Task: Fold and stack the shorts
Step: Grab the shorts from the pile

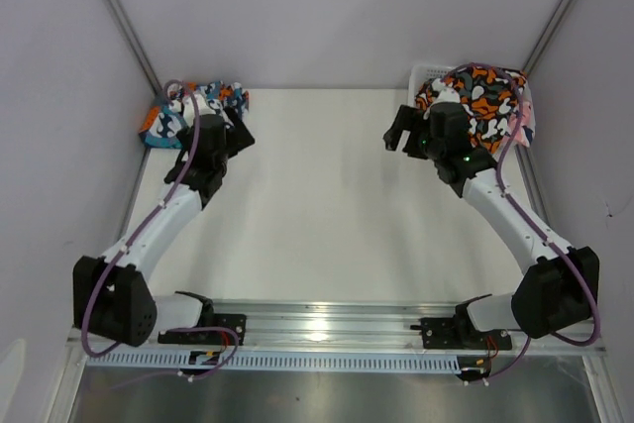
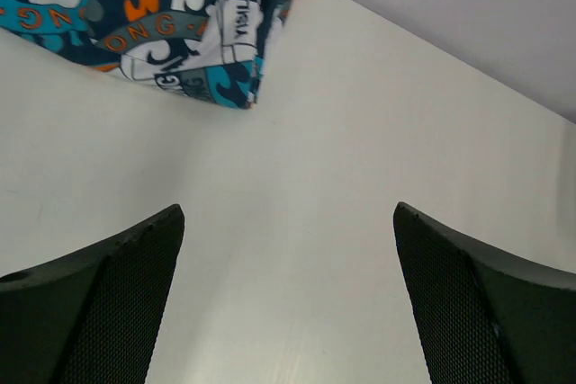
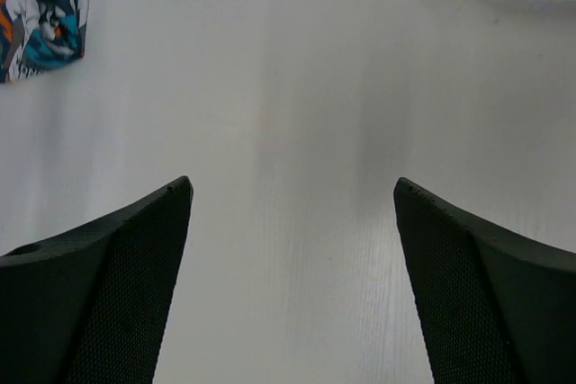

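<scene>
With our left pincer [image 2: 288,209] and right pincer [image 3: 292,182] both spread and empty, the blue-teal shorts [image 2: 162,15] seemingly folded ahead-left of the left one, we judge that next comes pinching the camouflage shorts [image 1: 480,96] heaped in the basket [image 1: 426,71] to the right pincer's right.

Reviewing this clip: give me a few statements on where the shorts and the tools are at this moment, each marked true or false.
1. The left tool and right tool are both open and empty. True.
2. The orange camouflage shorts lie spread flat mid-table. False: they are heaped in the white basket at the far right corner.
3. The blue patchwork shorts sit at the far left corner of the table. True.
4. The left tool grips the blue patchwork shorts. False: they lie ahead of it, clear of its fingers.
</scene>
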Motion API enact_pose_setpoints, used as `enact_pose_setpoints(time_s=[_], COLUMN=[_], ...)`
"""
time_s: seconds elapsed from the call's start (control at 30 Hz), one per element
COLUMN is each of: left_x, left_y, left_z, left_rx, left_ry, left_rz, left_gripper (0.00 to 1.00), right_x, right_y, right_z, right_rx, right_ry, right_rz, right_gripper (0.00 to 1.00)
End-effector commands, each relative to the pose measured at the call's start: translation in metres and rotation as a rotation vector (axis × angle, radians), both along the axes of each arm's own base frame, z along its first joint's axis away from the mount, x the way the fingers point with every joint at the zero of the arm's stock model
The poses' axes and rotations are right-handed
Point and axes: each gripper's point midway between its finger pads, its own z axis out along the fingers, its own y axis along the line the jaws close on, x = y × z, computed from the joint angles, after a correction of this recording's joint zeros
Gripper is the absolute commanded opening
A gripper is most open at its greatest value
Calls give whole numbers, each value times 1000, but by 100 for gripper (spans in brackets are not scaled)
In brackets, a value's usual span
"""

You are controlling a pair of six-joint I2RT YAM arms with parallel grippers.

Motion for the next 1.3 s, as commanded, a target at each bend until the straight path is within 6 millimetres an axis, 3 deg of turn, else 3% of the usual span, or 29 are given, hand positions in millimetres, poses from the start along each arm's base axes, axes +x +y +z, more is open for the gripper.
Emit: enact_pose_setpoints(time_s=[0.0, 0.03, 0.1, 0.13, 0.2, 0.27, 0.3, 0.33, 0.37, 0.43, 0.47, 0.53, 0.6, 0.63, 0.67, 0.73, 0.77, 0.87, 0.9, 0.93, 0.97, 1.0, 1.03, 1.07, 1.2, 1.27], left_x=[-23, -34, -52, -63, -79, -96, -101, -107, -114, -122, -127, -133, -138, -141, -142, -146, -148, -153, -154, -155, -156, -156, -156, -156, -156, -156], left_y=[-14, -17, -23, -25, -35, -37, -38, -41, -41, -43, -43, -40, -39, -39, -40, -39, -41, -38, -36, -35, -34, -33, -33, -33, -33, -32], left_z=[18, 32, 15, 25, 18, 14, 14, 5, 13, 9, 14, 13, 18, 16, 21, 26, 33, 34, 33, 33, 29, 28, 23, 20, 15, 14], left_rx=[-58, -71, -93, -128, -171, -193, -201, -207, -214, -219, -227, -254, -271, -264, -260, -232, -227, -191, -179, -172, -161, -158, -154, -154, -153, -148], left_ry=[-96, -132, -96, -126, -119, -135, -137, -124, -153, -144, -162, -145, -153, -142, -145, -140, -147, -141, -141, -141, -134, -134, -125, -120, -108, -104], left_rz=[-26, -48, -92, -110, -167, -204, -213, -239, -255, -280, -287, -257, -253, -262, -271, -290, -309, -318, -319, -318, -314, -315, -316, -315, -316, -311], left_gripper=[99, 99, 99, 99, 99, 99, 99, 99, 99, 99, 99, 99, 99, 99, 99, 99, 99, 99, 99, 99, 99, 99, 99, 99, 99, 99], right_x=[5, 7, 13, 15, 24, 35, 41, 46, 57, 70, 80, 92, 104, 115, 120, 131, 136, 146, 151, 156, 158, 159, 163, 168, 175, 173], right_y=[-32, -37, -53, -59, -80, -96, -104, -115, -124, -135, -144, -153, -157, -159, -162, -165, -168, -174, -176, -180, -182, -184, -185, -186, -189, -197], right_z=[23, 27, 33, 34, 40, 34, 46, 45, 30, 39, 25, 32, 7, 19, -3, -5, -22, -30, -41, -35, -47, -38, -49, -46, -65, -77], right_rx=[5, 6, 16, 22, 35, 7, -9, -44, -91, -149, -196, -247, -304, -313, -378, -426, -476, -522, -544, -551, -566, -565, -582, -587, -637, -685], right_ry=[3, 0, -6, -4, -4, 26, 25, 35, 73, 70, 100, 100, 174, 151, 207, 208, 240, 243, 254, 238, 266, 254, 273, 262, 287, 319], right_rz=[-92, -106, -162, -184, -239, -281, -302, -322, -358, -381, -414, -446, -450, -464, -467, -482, -491, -516, -518, -537, -543, -554, -555, -561, -561, -590], right_gripper=[95, 96, 98, 98, 98, 98, 98, 97, 97, 96, 95, 90, 89, 89, 89, 89, 90, 89, 89, 89, 88, 87, 86, 86, 79, 69])
